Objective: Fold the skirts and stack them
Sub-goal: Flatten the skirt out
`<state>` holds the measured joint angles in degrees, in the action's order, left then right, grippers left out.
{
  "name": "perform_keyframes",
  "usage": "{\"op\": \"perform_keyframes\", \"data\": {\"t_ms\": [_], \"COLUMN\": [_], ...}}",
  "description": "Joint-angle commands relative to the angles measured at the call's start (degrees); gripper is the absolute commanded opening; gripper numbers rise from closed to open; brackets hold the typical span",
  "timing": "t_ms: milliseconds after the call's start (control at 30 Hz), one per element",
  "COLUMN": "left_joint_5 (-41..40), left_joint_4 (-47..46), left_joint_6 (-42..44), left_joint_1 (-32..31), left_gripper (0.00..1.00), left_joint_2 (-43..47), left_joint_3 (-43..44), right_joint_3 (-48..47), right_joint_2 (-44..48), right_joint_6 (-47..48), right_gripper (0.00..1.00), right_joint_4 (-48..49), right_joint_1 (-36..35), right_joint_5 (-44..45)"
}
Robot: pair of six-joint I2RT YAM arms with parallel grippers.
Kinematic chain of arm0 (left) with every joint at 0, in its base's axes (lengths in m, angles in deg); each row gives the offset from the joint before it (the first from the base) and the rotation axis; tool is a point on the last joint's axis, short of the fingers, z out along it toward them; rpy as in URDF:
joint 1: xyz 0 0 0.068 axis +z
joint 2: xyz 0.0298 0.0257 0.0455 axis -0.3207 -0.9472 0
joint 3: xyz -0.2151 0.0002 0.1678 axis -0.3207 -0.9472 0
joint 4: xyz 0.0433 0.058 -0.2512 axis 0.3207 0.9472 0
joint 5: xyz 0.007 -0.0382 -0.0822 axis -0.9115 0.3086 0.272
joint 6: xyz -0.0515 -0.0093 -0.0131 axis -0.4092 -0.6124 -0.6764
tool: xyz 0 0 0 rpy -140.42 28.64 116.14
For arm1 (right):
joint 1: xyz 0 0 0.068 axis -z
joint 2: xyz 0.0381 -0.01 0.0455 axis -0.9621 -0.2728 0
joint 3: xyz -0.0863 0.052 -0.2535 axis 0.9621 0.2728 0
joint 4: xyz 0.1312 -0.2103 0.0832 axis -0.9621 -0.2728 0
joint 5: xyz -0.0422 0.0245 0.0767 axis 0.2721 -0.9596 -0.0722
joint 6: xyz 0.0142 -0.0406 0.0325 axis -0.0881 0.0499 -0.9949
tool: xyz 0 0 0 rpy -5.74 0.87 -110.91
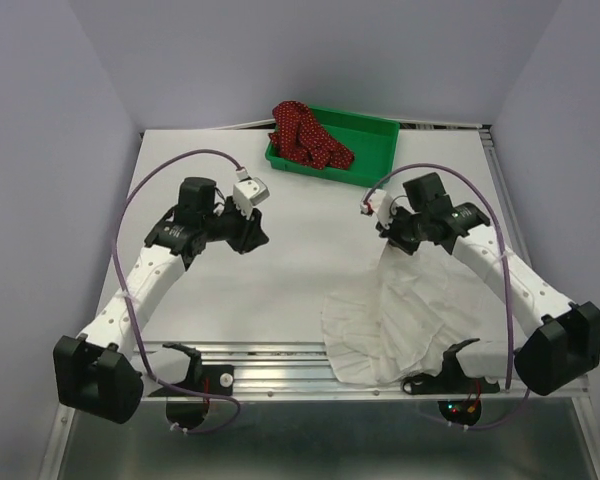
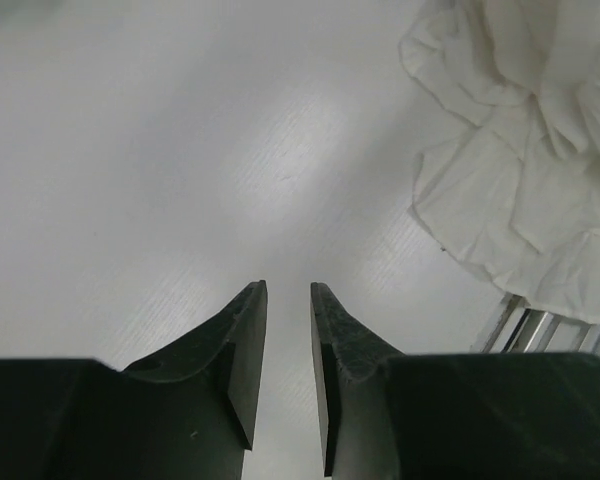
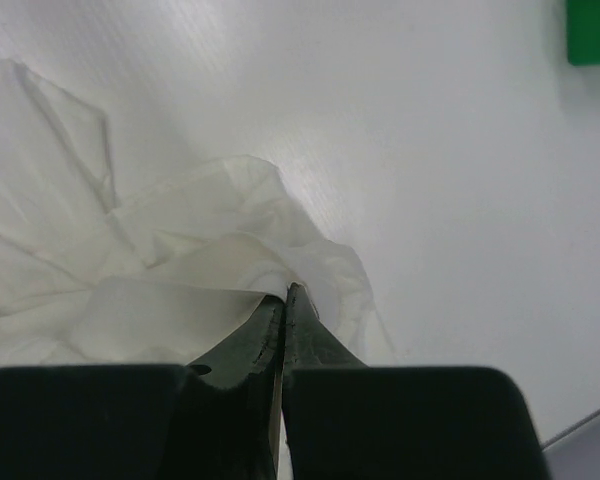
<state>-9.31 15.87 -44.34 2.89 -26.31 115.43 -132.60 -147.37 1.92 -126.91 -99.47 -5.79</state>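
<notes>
The white skirt point(image 1: 400, 320) lies crumpled at the table's near right, one edge pulled up into a peak. My right gripper point(image 1: 391, 243) holds that peak; in the right wrist view it point(image 3: 285, 292) is shut on a fold of the white skirt point(image 3: 180, 290). The dark red dotted skirt point(image 1: 305, 135) is bunched in the left end of the green tray point(image 1: 375, 150). My left gripper point(image 1: 254, 238) hovers over bare table at the middle left. Its jaws point(image 2: 288, 290) stand a little apart with nothing between them, and the white skirt point(image 2: 525, 160) lies off to its right.
The green tray stands at the table's back, its corner point(image 3: 592, 30) visible in the right wrist view. A metal rail point(image 1: 280, 362) runs along the near edge, and the white skirt's hem hangs over it. Grey walls close in both sides.
</notes>
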Motion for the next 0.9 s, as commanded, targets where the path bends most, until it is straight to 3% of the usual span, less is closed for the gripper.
{"op": "perform_keyframes", "data": {"t_ms": [0, 133, 233, 300, 400, 433, 467, 600, 800, 867], "left_joint_5": [9.85, 10.90, 12.40, 11.78, 10.81, 11.60, 12.21, 11.53, 8.01, 7.22], "left_joint_4": [-16.43, -28.41, -36.33, -37.74, -40.99, -41.70, -42.49, -44.60, -42.95, -41.97], "left_joint_6": [0.18, -11.21, -15.82, -15.04, -13.89, -13.80, -13.54, -10.56, -2.91, -0.63], "left_joint_1": [-7.02, -17.38, -20.04, -24.08, -28.29, -28.74, -29.18, -29.89, -29.89, -29.80], "left_gripper": [0.36, 0.38, 0.41, 0.47, 0.49, 0.49, 0.56, 0.56, 0.57, 0.78], "left_joint_2": [-0.48, -5.93, -11.55, -15.33, -20.42, -21.66, -22.89, -28.07, -30.72, -31.51], "left_joint_3": [-2.78, -5.68, -5.87, -4.55, -1.57, 0.09, 0.72, 4.24, 5.82, 6.52], "right_joint_3": [-3.31, -8.66, -14.38, -16.41, -16.07, -15.45, -13.79, -12.28, -13.51, -13.43], "right_joint_2": [3.24, 9.64, 10.19, 9.58, 11.93, 13.17, 14.48, 19.76, 19.51, 19.42], "right_joint_6": [2.62, 3.95, 4.83, 6.14, 13.32, 14.31, 15.19, 18.63, 18.37, 18.19], "right_gripper": [0.01, 0.01, 0.01, 0.01, 0.01, 0.01, 0.01, 0.01, 0.01, 0.01], "right_joint_4": [3.59, -2.40, -6.18, -8.29, -12.94, -13.22, -12.96, -12.96, -14.71, -14.72], "right_joint_1": [6.14, 6.14, 6.14, 6.14, 6.14, 6.14, 6.14, 6.14, 6.14, 6.14], "right_joint_5": [-1.12, -5.67, -7.97, -7.01, -4.29, -3.76, -2.88, -3.40, -4.90, -4.46]}}
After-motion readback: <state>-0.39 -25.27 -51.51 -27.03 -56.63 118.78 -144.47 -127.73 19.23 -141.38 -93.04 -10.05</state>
